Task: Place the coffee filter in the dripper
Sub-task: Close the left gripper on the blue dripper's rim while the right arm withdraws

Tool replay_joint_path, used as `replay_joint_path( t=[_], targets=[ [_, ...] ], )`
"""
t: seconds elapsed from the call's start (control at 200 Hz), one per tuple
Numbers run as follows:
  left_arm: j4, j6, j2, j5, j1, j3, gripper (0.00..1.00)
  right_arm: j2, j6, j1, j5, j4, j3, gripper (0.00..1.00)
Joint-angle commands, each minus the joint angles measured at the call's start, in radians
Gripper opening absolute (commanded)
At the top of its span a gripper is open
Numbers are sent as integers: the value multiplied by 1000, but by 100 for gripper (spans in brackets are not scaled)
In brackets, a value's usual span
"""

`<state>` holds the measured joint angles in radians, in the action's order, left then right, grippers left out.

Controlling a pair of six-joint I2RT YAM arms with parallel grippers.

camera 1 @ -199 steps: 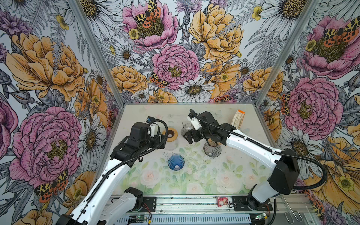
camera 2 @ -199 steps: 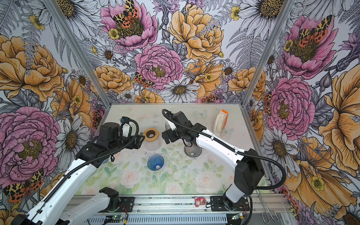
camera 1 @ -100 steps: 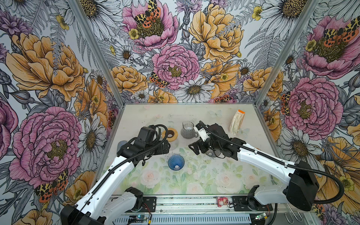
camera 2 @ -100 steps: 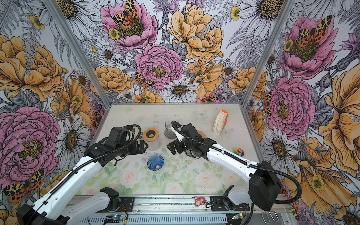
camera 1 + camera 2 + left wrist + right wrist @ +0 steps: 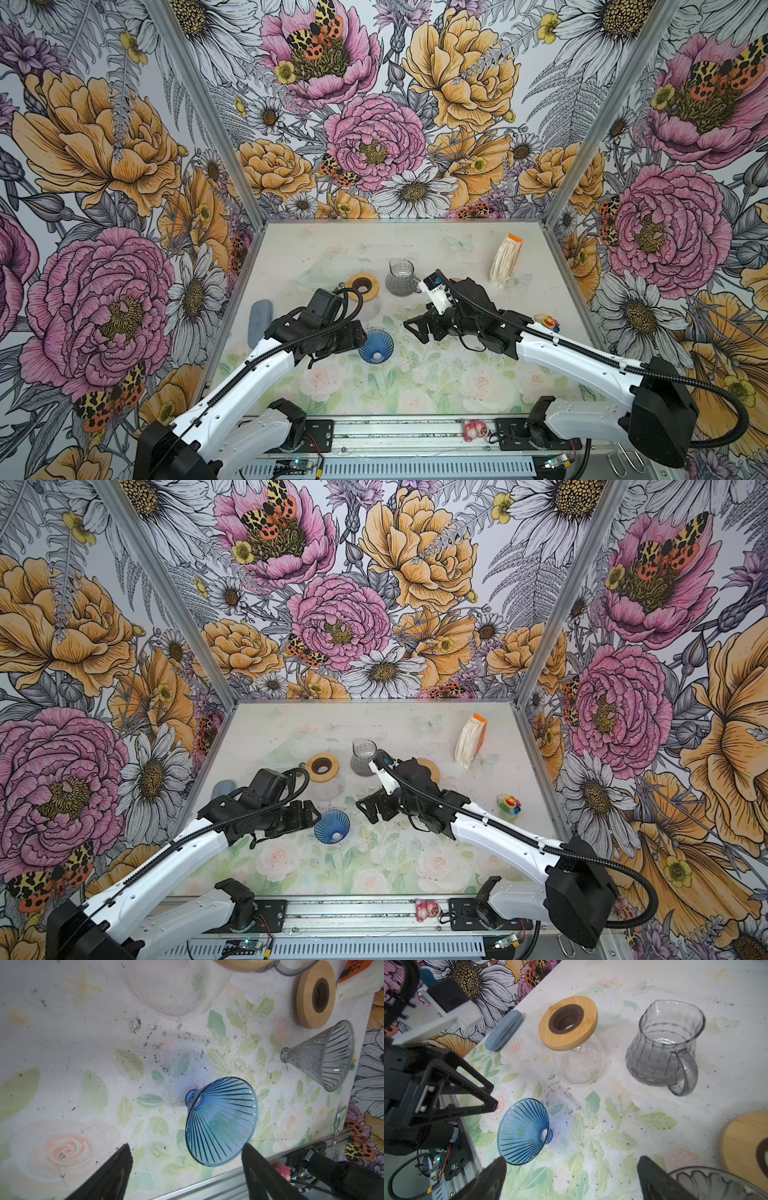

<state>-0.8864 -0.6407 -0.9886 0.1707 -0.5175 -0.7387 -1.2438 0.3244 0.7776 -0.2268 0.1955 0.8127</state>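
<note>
The dripper [image 5: 376, 347] [image 5: 331, 832] is a blue ribbed glass cone standing upright on the floral mat. My left gripper [image 5: 360, 337] [image 5: 186, 1148] is open just left of it. In the left wrist view the dripper [image 5: 220, 1122] has its wide rim between the two black fingers, close to one of them. My right gripper [image 5: 415, 330] [image 5: 571, 1160] is open and empty, right of the dripper [image 5: 523, 1131] and apart from it. The coffee filter pack [image 5: 506, 261] [image 5: 471, 741], white with an orange label, stands at the back right, far from both grippers.
A clear carafe with a wooden lid [image 5: 363, 284] [image 5: 568, 1022] and a grey glass pitcher [image 5: 401, 277] [image 5: 666, 1047] stand behind the dripper. A grey dripper [image 5: 320, 1053] and a loose wooden ring [image 5: 315, 994] lie under my right arm. A blue-grey case [image 5: 260, 318] lies left, a small toy [image 5: 546, 321] right.
Both arms have come forward and down toward the blue dripper. My left gripper now brackets its rim with the jaws a little narrower. My right gripper has left the pitcher.
</note>
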Motion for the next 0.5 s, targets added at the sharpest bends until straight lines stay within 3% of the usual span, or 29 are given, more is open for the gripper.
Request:
replay_joint_path(
  t=[0.0,0.495],
  targets=[
    [60,-37,1,42,-16,45,81,-3,24,10,-5,-38,2,100],
    [203,0,-136,103,-18,74,58,-44,13,44,-88,-36,1,99]
  ],
)
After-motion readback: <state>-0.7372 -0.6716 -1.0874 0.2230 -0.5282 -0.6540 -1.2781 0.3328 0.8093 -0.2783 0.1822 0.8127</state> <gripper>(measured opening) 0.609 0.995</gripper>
